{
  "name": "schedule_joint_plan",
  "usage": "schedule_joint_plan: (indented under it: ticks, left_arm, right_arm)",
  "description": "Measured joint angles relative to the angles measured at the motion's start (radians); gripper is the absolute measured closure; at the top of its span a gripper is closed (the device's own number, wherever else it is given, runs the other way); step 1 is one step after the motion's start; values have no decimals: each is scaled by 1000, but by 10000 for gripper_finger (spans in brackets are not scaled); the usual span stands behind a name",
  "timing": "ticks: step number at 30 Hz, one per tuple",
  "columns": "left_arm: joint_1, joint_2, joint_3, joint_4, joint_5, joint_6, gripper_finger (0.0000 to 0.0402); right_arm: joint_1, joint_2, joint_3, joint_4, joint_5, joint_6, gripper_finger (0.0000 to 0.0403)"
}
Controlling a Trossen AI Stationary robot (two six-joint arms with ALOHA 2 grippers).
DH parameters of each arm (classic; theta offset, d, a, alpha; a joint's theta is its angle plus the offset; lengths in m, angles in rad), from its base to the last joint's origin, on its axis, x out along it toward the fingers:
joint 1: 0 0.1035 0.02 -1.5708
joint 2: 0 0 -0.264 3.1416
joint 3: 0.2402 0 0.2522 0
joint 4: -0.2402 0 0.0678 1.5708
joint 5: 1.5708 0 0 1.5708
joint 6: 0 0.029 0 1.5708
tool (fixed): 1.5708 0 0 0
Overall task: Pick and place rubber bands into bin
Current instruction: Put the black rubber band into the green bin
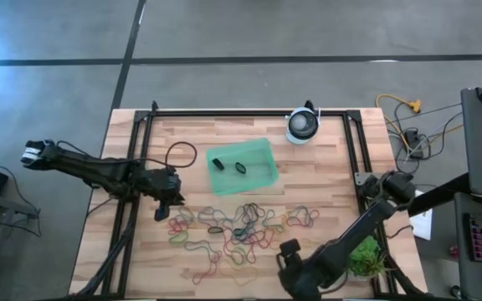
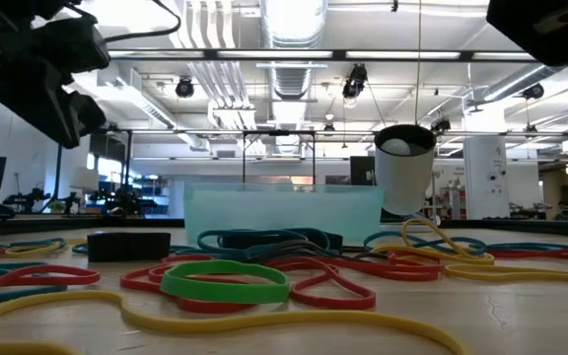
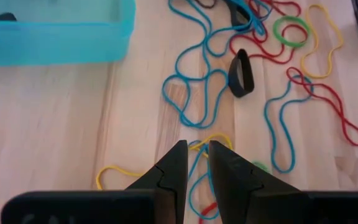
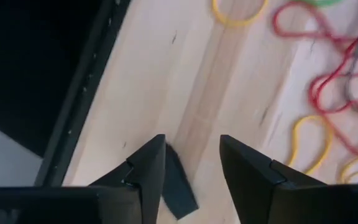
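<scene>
The rubber bands [image 1: 233,226] lie loose in a tangle on the wooden table, in red, yellow, blue, green and black. The translucent green bin [image 1: 243,165] stands beyond them with two black bands inside. My left gripper [image 3: 196,149] hangs over the tangle's left end [image 1: 164,209], its fingers a narrow gap apart and nothing between them. My right gripper [image 4: 192,149] stands open over bare wood at the near edge [image 1: 288,251]. A dark flat strip [image 4: 179,190] lies by one of its fingers. My right gripper has the dark strip [image 4: 178,180] next to one finger, partly hidden under it. I cannot tell whether the finger touches it.
A round white device [image 1: 302,125] sits at the far edge and a green plant [image 1: 365,257] at the near right. Black frame rails [image 1: 141,167] run along the table's sides. A black cable loop [image 1: 182,152] lies left of the bin.
</scene>
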Motion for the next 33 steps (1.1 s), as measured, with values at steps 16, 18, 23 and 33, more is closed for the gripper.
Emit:
schedule_joint_plan:
  ticks: [16, 18, 23, 33]
  left_arm:
    - [1, -10, -1, -2, 3, 0, 352]
    - [1, -10, -1, -2, 3, 0, 352]
    - [1, -10, -1, 0, 4, -1, 352]
    - [1, -10, 0, 15, 5, -2, 352]
  right_arm:
    - [11, 72, 64, -108, -52, 152, 213]
    - [16, 72, 52, -105, -53, 167, 213]
    - [26, 72, 25, -91, -55, 208, 213]
    - [26, 72, -11, -31, -51, 206, 213]
